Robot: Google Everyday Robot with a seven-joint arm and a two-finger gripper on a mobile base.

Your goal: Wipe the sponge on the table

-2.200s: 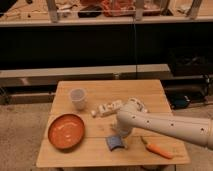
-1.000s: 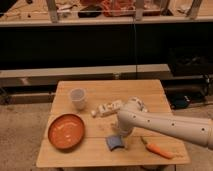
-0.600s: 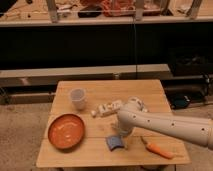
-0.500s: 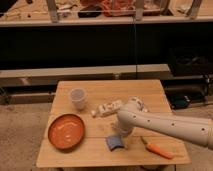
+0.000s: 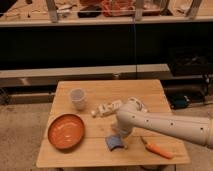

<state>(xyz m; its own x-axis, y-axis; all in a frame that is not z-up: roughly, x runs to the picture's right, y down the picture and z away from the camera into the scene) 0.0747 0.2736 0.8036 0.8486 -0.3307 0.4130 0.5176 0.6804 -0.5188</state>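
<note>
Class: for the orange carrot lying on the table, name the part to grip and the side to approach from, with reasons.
Probably best to grip the carrot across its middle, coming from above: it lies flat on the table, long and narrow. The gripper sits at the sponge nearby.

No writing can be read on anything.

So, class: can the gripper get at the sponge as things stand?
Probably yes: the gripper sits right at the sponge on the table, with the carrot and bowl apart.
</note>
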